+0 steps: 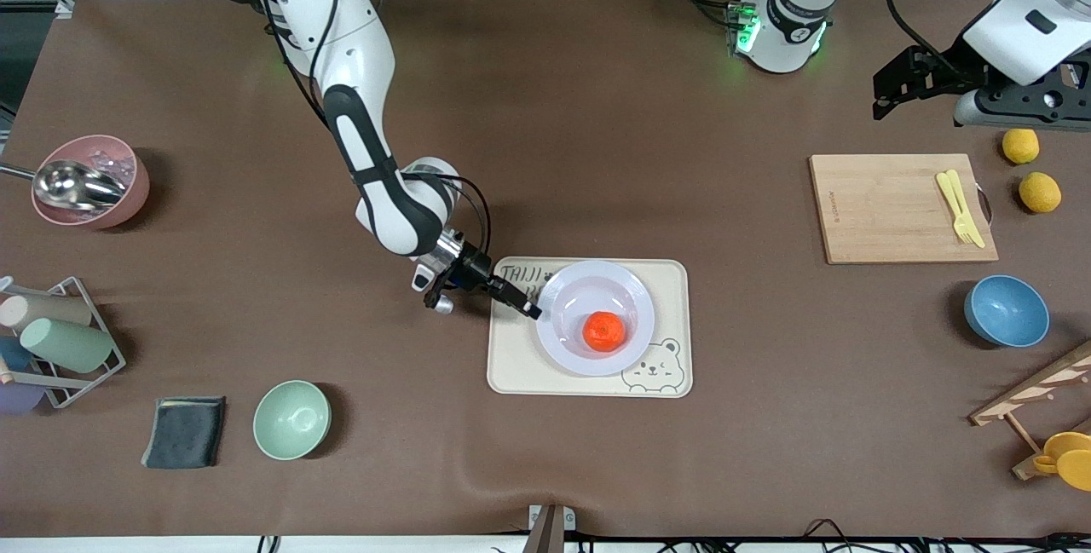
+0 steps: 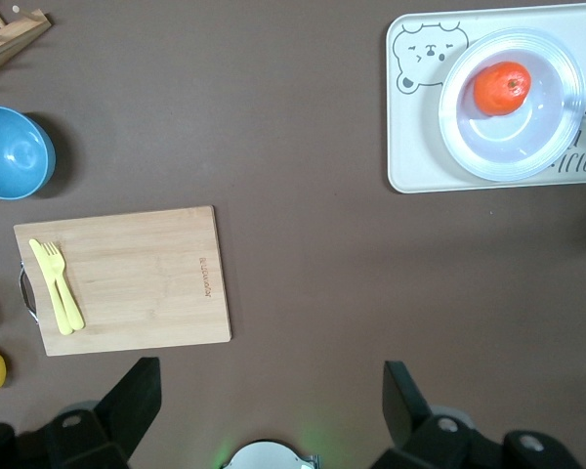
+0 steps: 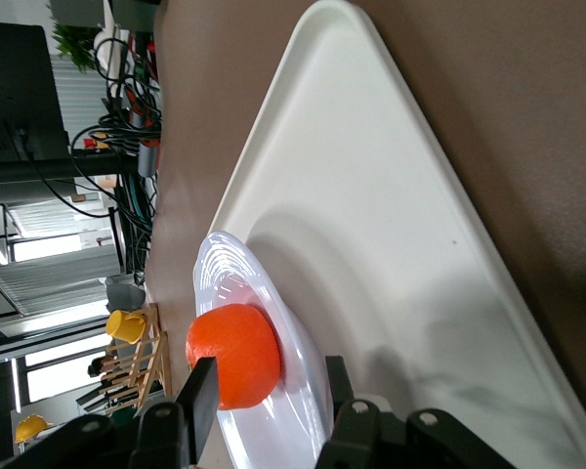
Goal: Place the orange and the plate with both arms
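Observation:
The white plate (image 1: 635, 297) lies on the cream bear tray (image 1: 511, 365) in the middle of the table. The orange (image 1: 604, 331) sits in the plate's centre. My right gripper (image 1: 530, 310) is low at the plate's rim on the side toward the right arm's end. Its jaws are open, one finger above the rim and one under it, in the right wrist view (image 3: 269, 391), where the orange (image 3: 234, 354) and plate (image 3: 225, 274) show close. My left gripper (image 1: 886, 97) is open and empty, up over the table beside the cutting board; its wrist view (image 2: 273, 391) shows the plate (image 2: 508, 156) and orange (image 2: 501, 88) far off.
A wooden cutting board (image 1: 886, 208) with a yellow fork (image 1: 959, 208), two lemons (image 1: 1040, 192) and a blue bowl (image 1: 1006, 310) lie toward the left arm's end. A mint bowl (image 1: 291, 419), dark cloth (image 1: 185, 431), cup rack (image 1: 51, 340) and pink bowl (image 1: 89, 181) lie toward the right arm's end.

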You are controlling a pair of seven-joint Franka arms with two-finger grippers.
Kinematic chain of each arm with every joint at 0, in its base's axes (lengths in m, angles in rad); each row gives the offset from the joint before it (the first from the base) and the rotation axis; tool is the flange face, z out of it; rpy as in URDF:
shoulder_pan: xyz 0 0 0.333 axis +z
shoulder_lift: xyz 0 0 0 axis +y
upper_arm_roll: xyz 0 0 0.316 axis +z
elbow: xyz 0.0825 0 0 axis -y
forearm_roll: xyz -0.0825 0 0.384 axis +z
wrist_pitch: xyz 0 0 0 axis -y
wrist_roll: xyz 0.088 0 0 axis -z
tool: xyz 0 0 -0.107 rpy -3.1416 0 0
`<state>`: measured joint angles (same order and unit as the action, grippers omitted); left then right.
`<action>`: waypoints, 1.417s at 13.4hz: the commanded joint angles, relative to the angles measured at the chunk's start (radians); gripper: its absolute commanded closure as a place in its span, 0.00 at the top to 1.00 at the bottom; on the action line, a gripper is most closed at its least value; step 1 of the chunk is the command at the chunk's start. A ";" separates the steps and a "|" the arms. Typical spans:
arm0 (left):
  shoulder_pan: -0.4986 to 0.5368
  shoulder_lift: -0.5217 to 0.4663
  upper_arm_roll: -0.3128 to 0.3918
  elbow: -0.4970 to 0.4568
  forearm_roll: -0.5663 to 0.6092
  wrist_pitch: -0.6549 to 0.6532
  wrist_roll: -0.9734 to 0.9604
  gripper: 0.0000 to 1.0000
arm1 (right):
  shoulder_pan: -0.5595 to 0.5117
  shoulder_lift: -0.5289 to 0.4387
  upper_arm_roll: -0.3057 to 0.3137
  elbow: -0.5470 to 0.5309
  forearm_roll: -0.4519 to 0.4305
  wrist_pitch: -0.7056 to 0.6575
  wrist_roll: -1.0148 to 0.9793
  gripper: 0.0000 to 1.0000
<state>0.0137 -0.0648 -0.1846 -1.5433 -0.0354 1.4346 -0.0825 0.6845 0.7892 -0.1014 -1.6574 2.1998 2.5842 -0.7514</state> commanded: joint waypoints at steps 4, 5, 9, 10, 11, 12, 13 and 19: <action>0.011 -0.007 -0.004 0.002 -0.011 -0.010 0.020 1.00 | -0.054 -0.037 0.006 0.044 -0.392 0.008 0.389 0.54; 0.011 -0.007 -0.004 0.002 -0.011 -0.010 0.020 1.00 | -0.078 -0.042 0.003 0.047 -0.485 -0.001 0.449 0.54; 0.011 -0.006 -0.001 0.002 -0.011 -0.010 0.020 1.00 | -0.183 -0.076 0.002 0.071 -0.748 -0.139 0.630 0.54; 0.011 -0.004 0.001 0.002 -0.011 -0.010 0.020 1.00 | -0.209 -0.082 0.002 0.079 -0.784 -0.163 0.641 0.54; 0.011 -0.004 0.002 0.002 -0.011 -0.010 0.020 1.00 | -0.241 -0.087 0.002 0.091 -0.805 -0.206 0.645 0.54; 0.011 -0.003 0.004 0.002 -0.011 -0.010 0.020 1.00 | -0.272 -0.087 0.000 0.108 -0.816 -0.266 0.646 0.54; 0.011 -0.003 0.004 0.002 -0.011 -0.010 0.020 1.00 | -0.308 -0.087 -0.006 0.123 -0.839 -0.326 0.646 0.55; 0.012 -0.001 0.004 0.002 -0.011 -0.010 0.020 1.00 | -0.554 -0.087 -0.014 0.247 -1.067 -0.715 0.659 0.59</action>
<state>0.0153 -0.0639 -0.1786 -1.5460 -0.0354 1.4346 -0.0825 0.2050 0.7105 -0.1330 -1.4609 1.2119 1.9645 -0.1274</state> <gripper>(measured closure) 0.000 0.423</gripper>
